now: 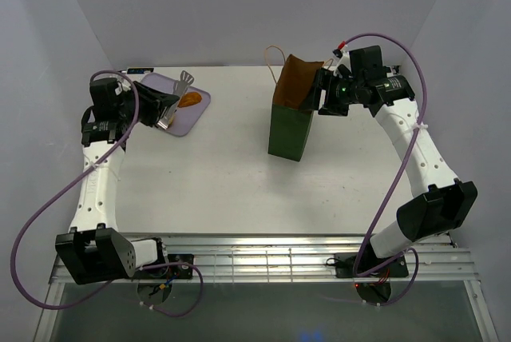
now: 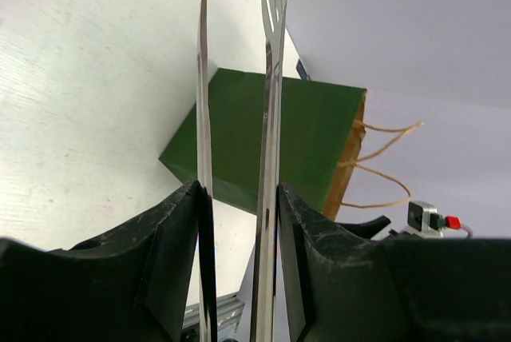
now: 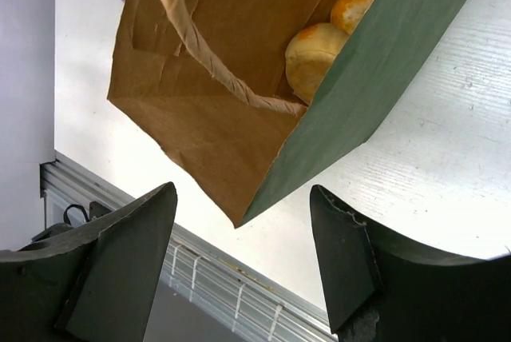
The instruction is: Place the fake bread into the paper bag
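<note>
- Paper bag (image 1: 289,130) stands mid-table, mouth facing the right gripper (image 3: 243,194), whose spread jaws straddle its rim, gripping nothing.
- Lilac tray (image 1: 192,120), far left, holds two pastries (image 1: 190,101).
- Left gripper (image 2: 238,198) clamps tongs (image 2: 271,78), likely for lifting them.
- Two buns (image 3: 313,54) lie inside the bag.

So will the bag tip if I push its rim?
Probably: the bag stands tall on a narrow base, and only two buns show inside as ballast. Its creased paper wall would likely buckle before the bag slides.
</note>
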Tool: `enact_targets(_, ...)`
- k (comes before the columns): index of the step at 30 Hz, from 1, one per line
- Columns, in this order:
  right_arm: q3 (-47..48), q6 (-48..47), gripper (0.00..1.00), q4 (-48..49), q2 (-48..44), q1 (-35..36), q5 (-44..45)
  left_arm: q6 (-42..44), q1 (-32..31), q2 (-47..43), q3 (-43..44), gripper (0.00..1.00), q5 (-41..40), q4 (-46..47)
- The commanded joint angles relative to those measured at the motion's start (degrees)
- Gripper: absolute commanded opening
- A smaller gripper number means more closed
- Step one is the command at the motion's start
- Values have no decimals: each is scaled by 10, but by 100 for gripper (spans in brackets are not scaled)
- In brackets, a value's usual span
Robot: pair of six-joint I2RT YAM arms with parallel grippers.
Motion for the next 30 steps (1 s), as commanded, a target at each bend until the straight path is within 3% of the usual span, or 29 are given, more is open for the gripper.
enact_targets(1,20,-15,74,-31,-8,-3,5,23,34,-11,-13,52,18,12)
enact_targets(7,17,-23,74,-43,-12,-3,14,44,104,1,-53,52,27,21)
enact_targets(17,39,-18,74,-49,0,-3,16,14,118,109,-57,52,46,73)
enact_targets(24,7,-15,74,-18,-18,-3,14,-15,118,209,-21,53,80,94)
enact_targets(30,-17,-15,75,10,-27,-3,13,8,115,290,68,52,73,77)
